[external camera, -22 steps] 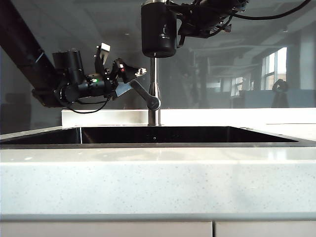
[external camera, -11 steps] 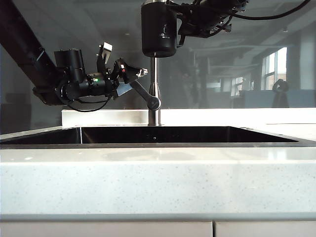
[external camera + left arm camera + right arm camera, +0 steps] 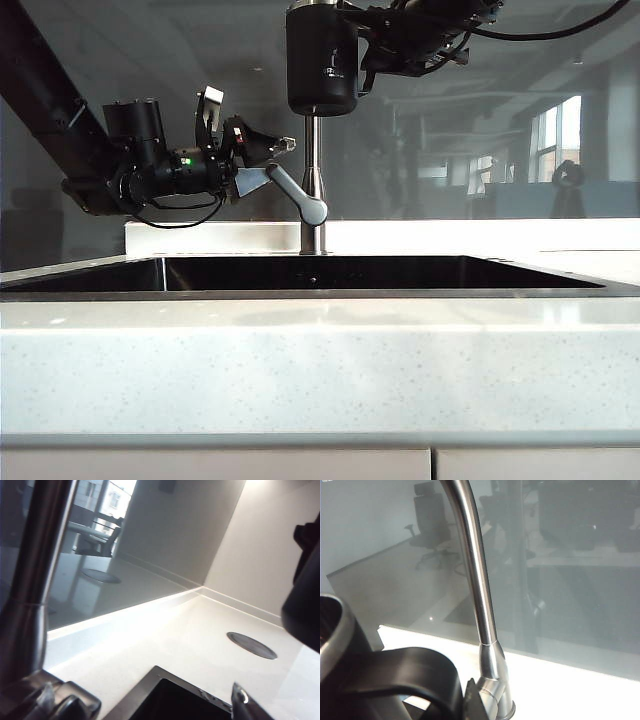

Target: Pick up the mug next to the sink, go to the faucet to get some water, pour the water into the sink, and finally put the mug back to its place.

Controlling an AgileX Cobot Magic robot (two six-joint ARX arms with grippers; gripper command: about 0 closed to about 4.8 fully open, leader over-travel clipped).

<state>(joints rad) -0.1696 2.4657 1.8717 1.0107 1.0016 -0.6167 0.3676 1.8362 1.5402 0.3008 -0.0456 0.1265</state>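
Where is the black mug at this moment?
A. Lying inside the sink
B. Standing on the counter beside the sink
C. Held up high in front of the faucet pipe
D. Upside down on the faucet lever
C: the right end effector holds the mug upright by its handle, high above the sink, in front of the faucet.

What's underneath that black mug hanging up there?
Below the mug, held up by the right gripper, rises the faucet pipe, and lower down the sink. The mug hides the faucet's top. The open left gripper is at the lever.

Black mug (image 3: 322, 62), steel faucet (image 3: 313, 185), speckled white counter (image 3: 320, 365)
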